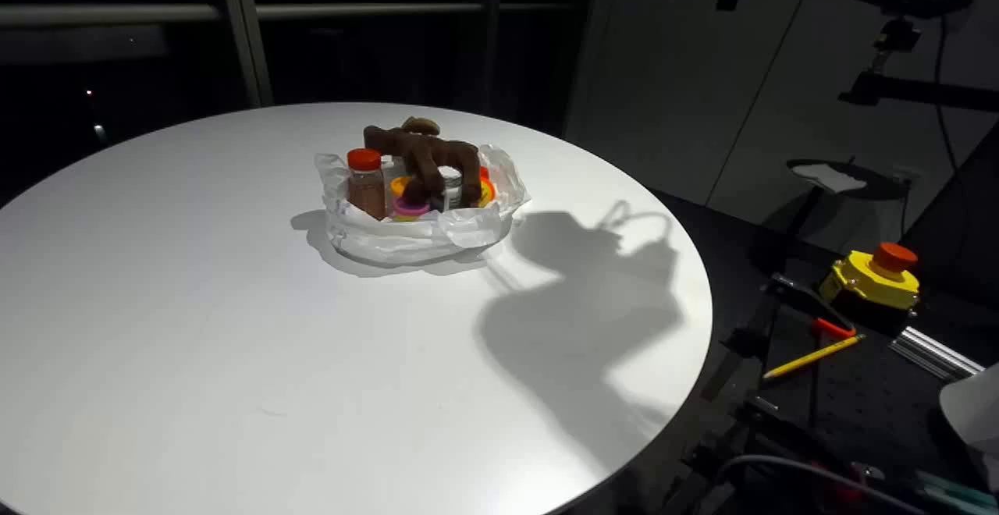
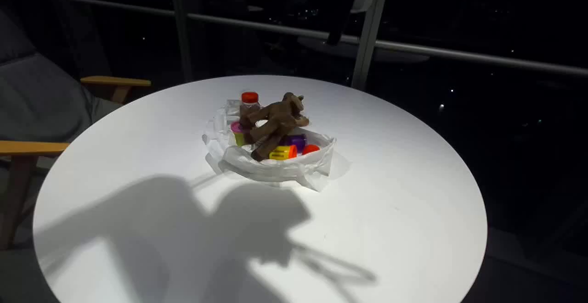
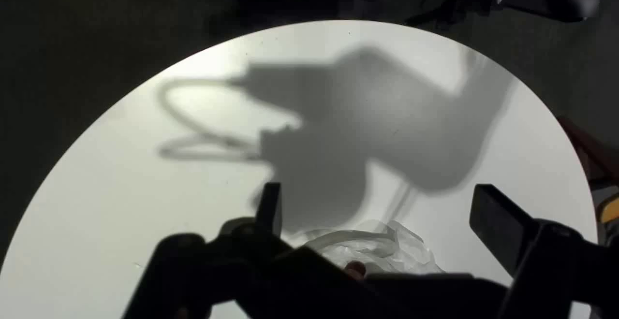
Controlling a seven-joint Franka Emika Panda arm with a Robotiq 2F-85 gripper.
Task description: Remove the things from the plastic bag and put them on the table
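The plastic bag, whitish and crinkled, lies spread open on the round white table [image 1: 234,343], its rim [image 1: 390,243] [image 2: 275,172] visible in both exterior views. On top sprawls the brown plush animal [image 1: 425,154] [image 2: 278,118], limbs draped over several small jars. A taller clear jar with a red lid [image 1: 365,160] [image 2: 249,97] stands upright beside it. Also inside are a yellow jar [image 2: 281,153], a purple jar [image 2: 297,142] and a pink-lidded jar [image 2: 238,131]. In the wrist view my gripper [image 3: 379,212] is wide open, nothing between its fingers; its body hides most of the bag [image 3: 408,253].
The arm's shadow [image 1: 577,296] falls over the table beside the bag. Past the table's edge, a dark cart carries a yellow box with a red button [image 1: 874,277] and a pencil [image 1: 813,356]. A grey armchair [image 2: 41,96] stands close to the table.
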